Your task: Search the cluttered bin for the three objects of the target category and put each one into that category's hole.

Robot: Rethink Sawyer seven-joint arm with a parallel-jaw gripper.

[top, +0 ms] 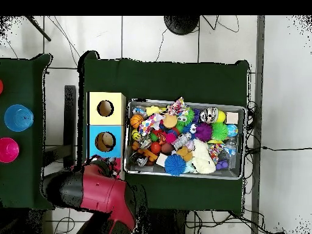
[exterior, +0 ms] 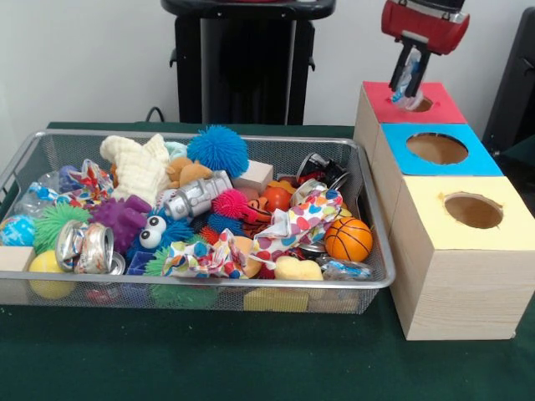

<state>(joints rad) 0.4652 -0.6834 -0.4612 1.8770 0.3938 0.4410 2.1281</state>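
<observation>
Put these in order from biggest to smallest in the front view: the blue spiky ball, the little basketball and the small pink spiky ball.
1. Blue spiky ball, though it sits farther back.
2. Little basketball, nearer the camera, so it looks a bit bigger.
3. Small pink spiky ball.

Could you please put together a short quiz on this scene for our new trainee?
1. Multiple choice: which box does the end effector hang over? A: the yellow-topped one. B: the blue-topped one. C: the red-topped one.
2. True or false: the orange mini basketball lies at the end of the wire mesh bin nearest the yellow-topped box.
3. Fill in the blank: the end effector is closed on a see-through plastic ____ with a blue-white label.

Key:
1. C, the red-topped box, just above its hole.
2. True.
3. bottle
</observation>
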